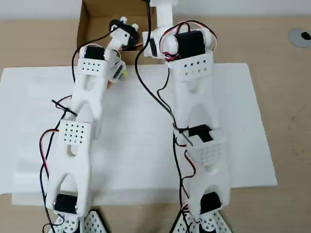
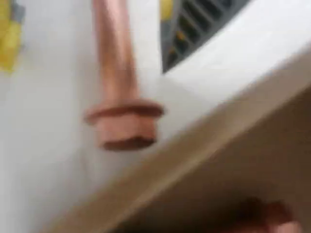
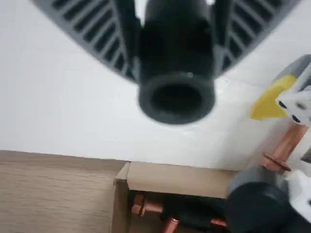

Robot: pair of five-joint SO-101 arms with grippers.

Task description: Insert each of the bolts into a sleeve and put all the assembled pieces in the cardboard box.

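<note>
Bolt (image 2: 118, 73): between open left jaws, near cardboard box (image 3: 180, 177), far left on table (image 1: 291, 121). Sleeve (image 3: 176, 94): clamped in right jaws, bore open. Handling: line shaft squarely with bore before pushing.

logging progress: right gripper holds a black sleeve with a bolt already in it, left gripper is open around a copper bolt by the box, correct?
Not quite: the black sleeve in the right gripper is empty; the right wrist view looks straight into its open bore. The rest stands: the left gripper is open around a copper bolt by the cardboard box.
</note>
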